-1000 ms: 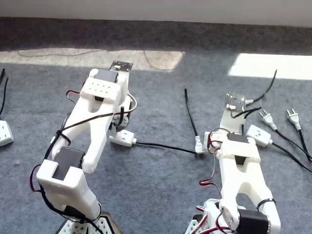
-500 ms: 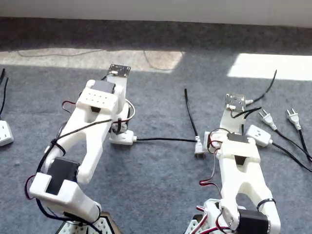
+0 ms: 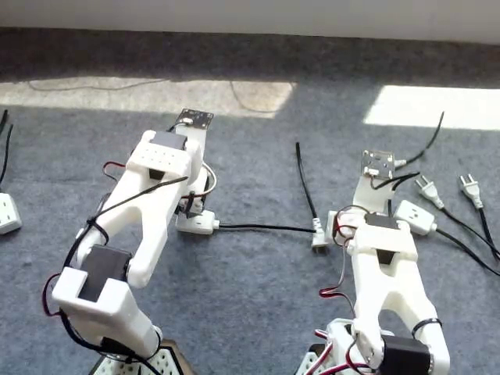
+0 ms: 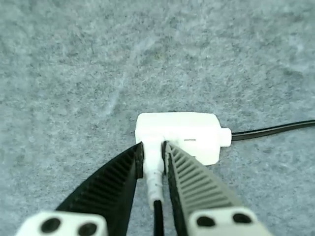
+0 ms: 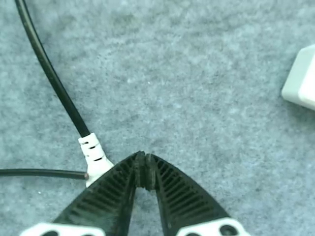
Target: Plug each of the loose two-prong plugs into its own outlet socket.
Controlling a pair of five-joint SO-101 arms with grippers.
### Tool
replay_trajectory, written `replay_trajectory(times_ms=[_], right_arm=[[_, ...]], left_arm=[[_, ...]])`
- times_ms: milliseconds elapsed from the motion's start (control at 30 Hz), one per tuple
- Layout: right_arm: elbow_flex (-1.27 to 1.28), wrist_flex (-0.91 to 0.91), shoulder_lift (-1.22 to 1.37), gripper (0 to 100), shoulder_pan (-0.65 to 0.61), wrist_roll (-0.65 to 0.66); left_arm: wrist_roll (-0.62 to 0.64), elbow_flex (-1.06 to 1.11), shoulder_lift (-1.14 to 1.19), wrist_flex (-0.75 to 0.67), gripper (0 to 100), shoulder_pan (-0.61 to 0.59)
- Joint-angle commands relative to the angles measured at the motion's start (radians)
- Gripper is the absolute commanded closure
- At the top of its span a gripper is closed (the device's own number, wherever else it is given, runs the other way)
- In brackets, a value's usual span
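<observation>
My left gripper is shut on a white two-prong plug, whose front end sits against the side of a white outlet socket on the grey carpet. From above, that socket lies under the left arm. My right gripper is shut with nothing between its fingers, and its tips rest on the carpet. A second white plug on a black cable lies just beside it. Two more loose plugs lie at the far right, near another socket.
A black cable runs from the left arm's socket toward the plug by the right arm. A third socket sits at the left edge. More black cables trail off at the right. The white socket's corner is near the right gripper.
The left arm has shifted over its socket, and the cable to the right has been pulled straighter and level. The plug by the right gripper stayed in about the same place. The right arm has stayed still.
</observation>
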Motion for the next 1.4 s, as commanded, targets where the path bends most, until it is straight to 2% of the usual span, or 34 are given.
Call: replay_trajectory(times_ms=[0, 100, 333, 500, 633, 767, 867, 1100, 1200, 1367], right_arm=[[-0.002, -0.012, -0.015, 99.2, 0.010, -0.009], [-0.002, -0.012, -0.015, 99.2, 0.010, -0.009], [-0.005, -0.010, -0.015, 98.8, 0.005, -0.005], [-0.012, -0.004, -0.015, 97.6, 0.004, -0.005], [-0.053, -0.004, -0.016, 86.2, 0.004, -0.008], [-0.110, -0.002, -0.016, 79.2, -0.007, -0.002], [-0.176, 0.022, -0.016, 79.1, -0.082, 0.064], [-0.524, 0.223, -0.004, 79.0, -0.380, 0.238], [-0.599, 0.283, -0.004, 78.9, -0.536, 0.379], [-0.559, 0.318, -0.002, 78.9, -0.748, 0.654]], left_arm=[[-0.031, -0.130, 0.090, 0.061, 84, -0.004], [-0.031, -0.272, 0.088, 0.153, 83, -0.025], [-0.031, -0.740, 0.088, 0.479, 75, -0.025], [-0.031, -0.978, 0.070, 0.483, 73, -0.048], [-0.026, -1.188, 0.035, 0.483, 73, -0.087], [-0.023, -1.357, 0.036, 0.482, 73, -0.208], [0.020, -1.376, 0.059, 0.482, 73, -0.323], [0.031, -1.372, 0.220, 0.483, 73, -0.493], [0.031, -1.372, 0.320, 0.483, 73, -0.536], [0.029, -1.379, 0.469, 0.483, 73, -0.585]])
